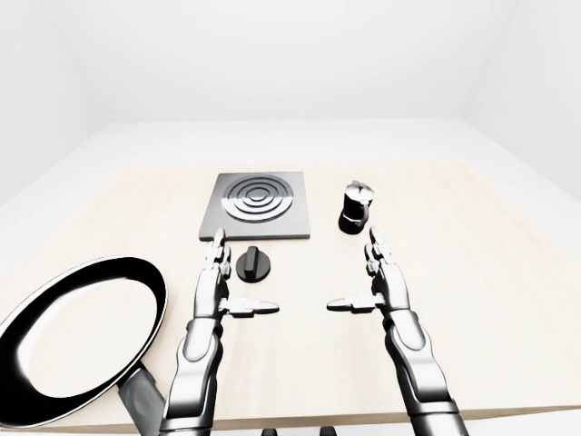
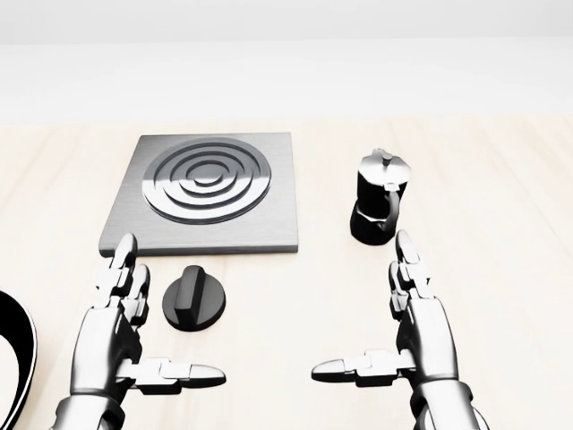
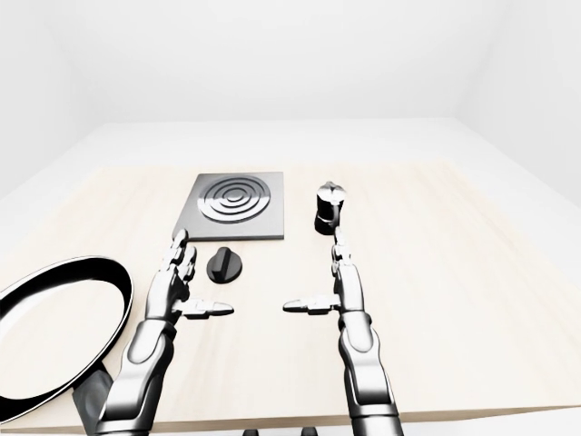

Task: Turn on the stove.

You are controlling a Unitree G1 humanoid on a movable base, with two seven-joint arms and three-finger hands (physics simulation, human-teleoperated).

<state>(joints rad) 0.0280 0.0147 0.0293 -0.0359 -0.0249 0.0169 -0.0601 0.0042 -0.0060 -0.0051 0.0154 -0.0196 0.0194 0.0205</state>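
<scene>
Head view: knob sits on table just below stove edge, left of centre, apart from the plate. Ridge on knob runs roughly up-down in view, slightly tilted. Burner rings look dark, no glow, so judged stove not yet on.

L hand just left of knob, fingers spread and extended, thumb out sideways below knob; holding nothing, not touching knob. R hand likewise fully open, empty, well right of knob, just below moka pot.

Pan lies at far left per left-eye view, rim near L forearm.

Risks (judgement):
- Knob low and round w/ a thin ridge; three fingers may slip off the ridge and spin w/o turning it.
- Knob may not be fixed to table; a sideways push from L hand could slide it instead of rotating.
- L elbow swing during the twist could clip pan.
- If R hand is used instead, reach across passes near pot; could tip it.
</scene>
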